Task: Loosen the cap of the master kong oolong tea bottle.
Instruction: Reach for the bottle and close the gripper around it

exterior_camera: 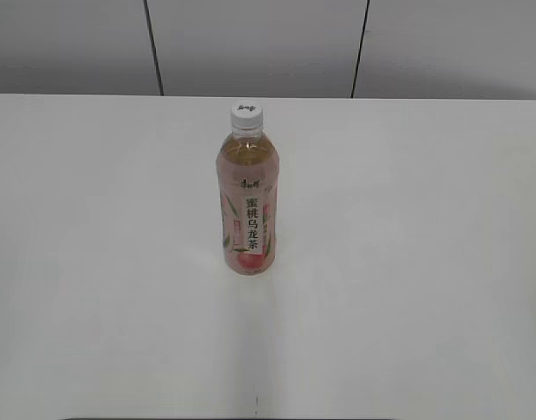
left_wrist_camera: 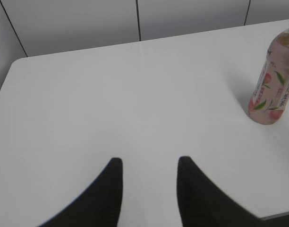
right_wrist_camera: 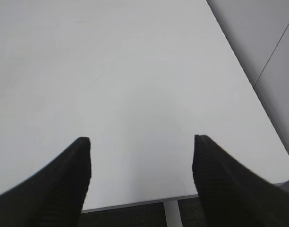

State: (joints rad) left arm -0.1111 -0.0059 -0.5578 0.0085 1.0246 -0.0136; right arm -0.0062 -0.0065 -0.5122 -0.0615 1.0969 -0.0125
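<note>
We see the master kong oolong tea bottle (exterior_camera: pixel 247 203) standing upright mid-worktop (exterior_camera: pixel 408 262) with its white cap (exterior_camera: pixel 247 116) on, while our left gripper (left_wrist_camera: pixel 148 163) and right gripper (right_wrist_camera: pixel 140 142) both hover over bare surface with jaws apart, holding nothing.

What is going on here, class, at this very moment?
Nothing is being handled. A tea bottle stands upright on the white table, its white cap on. The left pincer and right pincer both hang open and empty above the table, away from the bottle.
</note>
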